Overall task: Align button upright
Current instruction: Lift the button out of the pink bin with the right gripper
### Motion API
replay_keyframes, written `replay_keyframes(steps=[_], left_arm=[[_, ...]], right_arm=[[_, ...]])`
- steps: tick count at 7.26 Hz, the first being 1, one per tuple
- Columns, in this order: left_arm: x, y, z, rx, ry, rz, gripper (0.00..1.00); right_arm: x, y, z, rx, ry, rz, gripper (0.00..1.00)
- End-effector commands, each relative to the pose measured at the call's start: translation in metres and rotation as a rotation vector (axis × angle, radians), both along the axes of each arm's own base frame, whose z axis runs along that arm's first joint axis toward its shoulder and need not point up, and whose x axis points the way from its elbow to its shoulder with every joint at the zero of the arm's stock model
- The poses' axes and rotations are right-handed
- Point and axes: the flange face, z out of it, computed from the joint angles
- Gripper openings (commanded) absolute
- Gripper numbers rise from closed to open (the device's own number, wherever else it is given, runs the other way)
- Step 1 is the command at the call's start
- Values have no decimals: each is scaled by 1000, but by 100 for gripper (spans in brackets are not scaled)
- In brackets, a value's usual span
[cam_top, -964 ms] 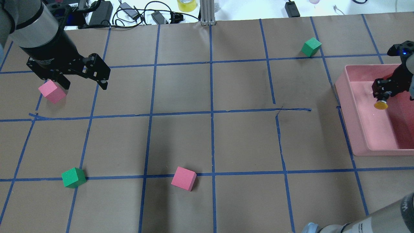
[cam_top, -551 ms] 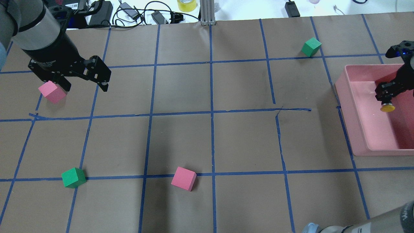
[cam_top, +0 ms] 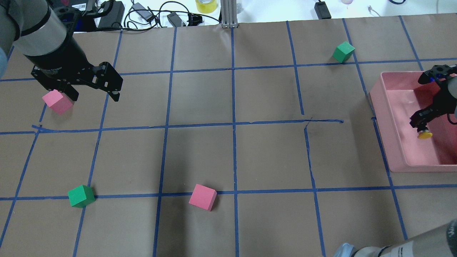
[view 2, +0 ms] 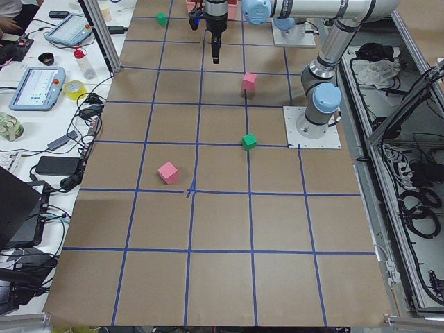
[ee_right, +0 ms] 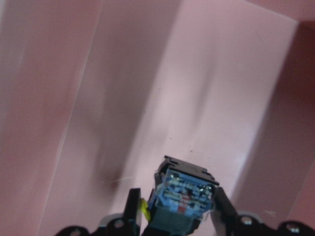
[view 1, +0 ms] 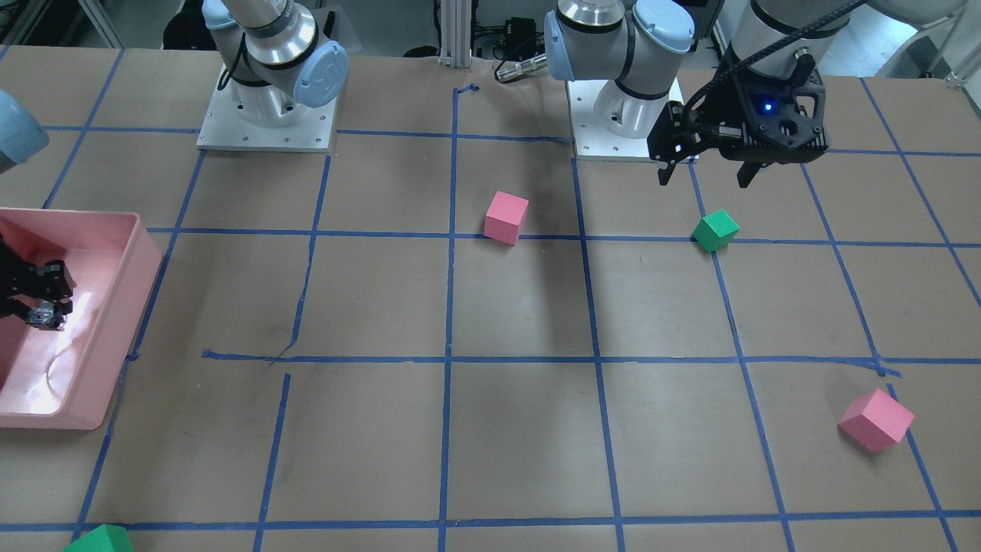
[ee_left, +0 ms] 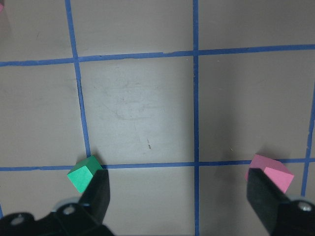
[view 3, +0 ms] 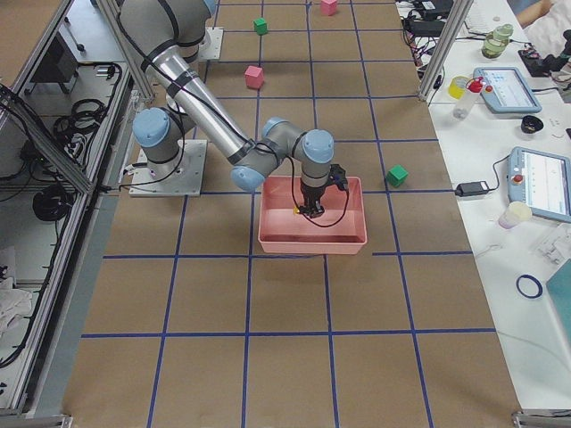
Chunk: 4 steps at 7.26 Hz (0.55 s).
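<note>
My right gripper (cam_top: 420, 123) is inside the pink bin (cam_top: 379, 107) and is shut on the button (cam_top: 425, 135). The yellow cap sticks out sideways from between the fingertips. In the right wrist view the button's blue-grey body (ee_right: 184, 192) faces the camera between the two fingers, and the cap points sideways. The front-facing view shows this gripper (view 1: 42, 313) well above the bin (view 1: 146, 253) floor. My left gripper (cam_top: 93, 95) is open and empty above the table, beside a pink cube (cam_top: 57, 101).
A green cube (cam_top: 81, 196) and a second pink cube (cam_top: 202, 197) lie near the front. Another green cube (cam_top: 343, 51) lies at the back right. Cables and adapters lie beyond the table's far edge.
My right gripper has carried the button toward the near side of the bin and lower. The left arm has barely moved.
</note>
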Motion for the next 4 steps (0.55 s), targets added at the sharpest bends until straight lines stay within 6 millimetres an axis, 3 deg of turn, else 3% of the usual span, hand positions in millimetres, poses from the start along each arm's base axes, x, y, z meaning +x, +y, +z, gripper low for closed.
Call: replay_keyframes(steps=[1, 3, 4], left_arm=[[1, 0, 0, -1, 0, 1, 100], [-1, 0, 2, -6, 7, 0, 100], [0, -2, 4, -18, 6, 1, 100]], right_arm=[[-5, -1, 10, -11, 29, -9, 0], [-2, -18, 67, -24, 39, -14, 0], [29, -27, 94, -10, 25, -21, 0]])
